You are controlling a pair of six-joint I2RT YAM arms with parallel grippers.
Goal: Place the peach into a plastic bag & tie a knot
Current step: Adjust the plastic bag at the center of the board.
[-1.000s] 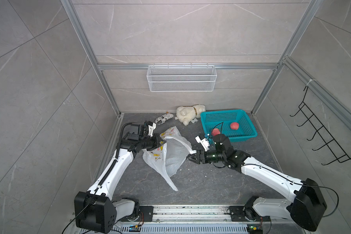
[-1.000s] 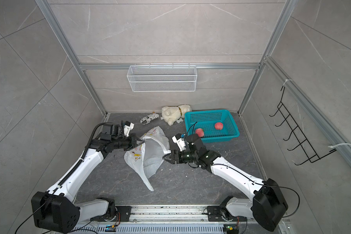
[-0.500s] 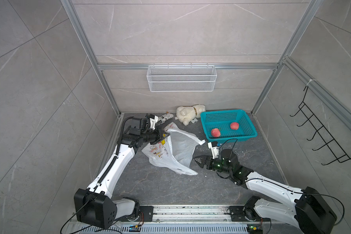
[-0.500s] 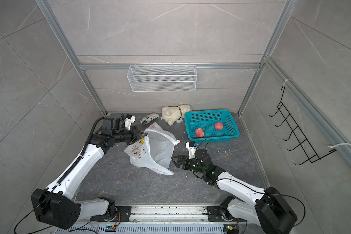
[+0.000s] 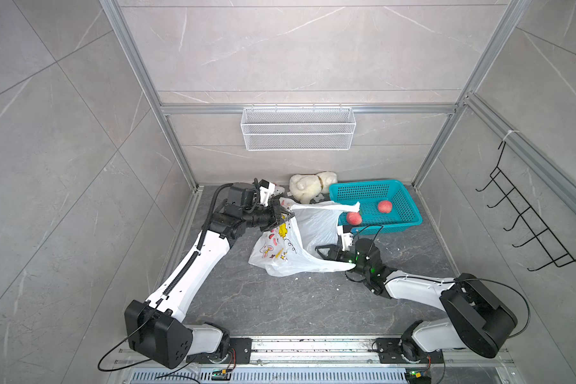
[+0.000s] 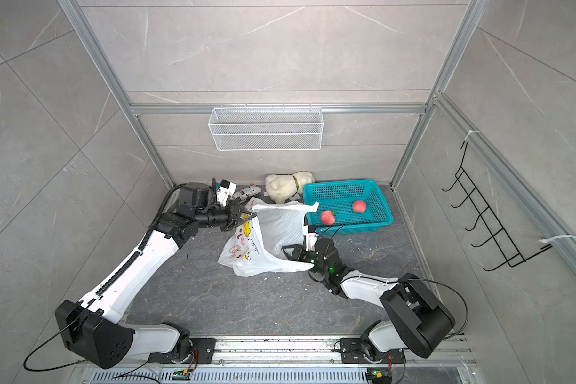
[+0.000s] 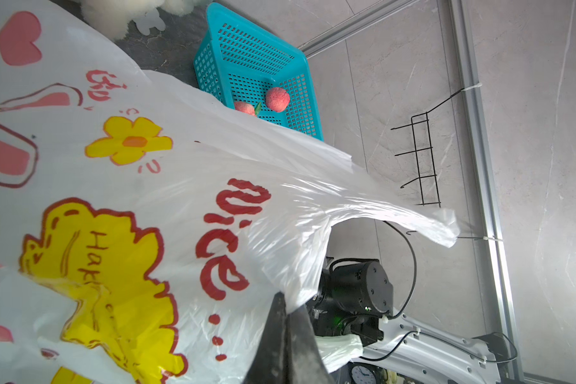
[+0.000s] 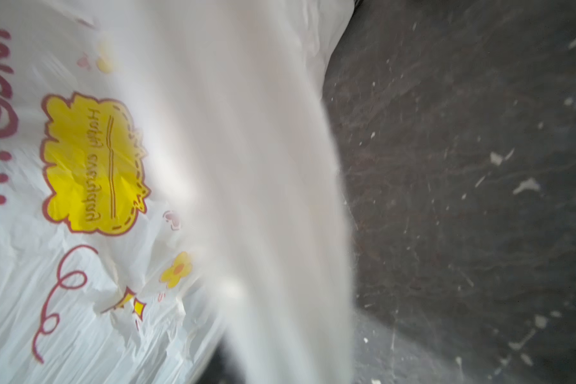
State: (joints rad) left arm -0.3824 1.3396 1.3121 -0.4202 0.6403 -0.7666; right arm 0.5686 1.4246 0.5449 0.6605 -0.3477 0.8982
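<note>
Left gripper [image 5: 289, 216]: clamped tight on the upper edge of the thin translucent white plastic bag [image 5: 288, 247], which is printed with yellow flowers, a yellow bubble and the red word "nice"; in the left wrist view its two dark fingers [image 7: 275, 345] meet on the film with no gap
Right gripper [image 5: 320, 250]: low over the floor on the bag's other side, pointing into the white folds; a white strip of the bag runs past it toward the wrist; I cannot tell whether the jaws are parted or closed, or whether they hold any film, and the right wrist view shows blurred plastic close up between the bag's print and the dark floor
Plastic bag: slumped on the dark grey stone-look floor [image 5: 280, 309] between the two arms, raised where the left gripper holds it, printed face toward the left arm
Handle strip [image 5: 348, 208]: one loose white strip stretches out toward the basket
Peaches: two round pink-red peaches [image 5: 353, 217] lie apart inside the teal perforated plastic basket [image 5: 409, 216], both outside the bag; one is in the corner nearest the bag, the other [image 5: 384, 206] further along
Basket: on the floor at the back right, just beside the bag
Plush toy: a cream soft toy [image 5: 308, 189] lies against the back wall, next to the basket
Walls: a white wire-mesh shelf [image 5: 298, 133] hangs on the back wall and a black wire hook rack [image 5: 529, 226] on the right one
</note>
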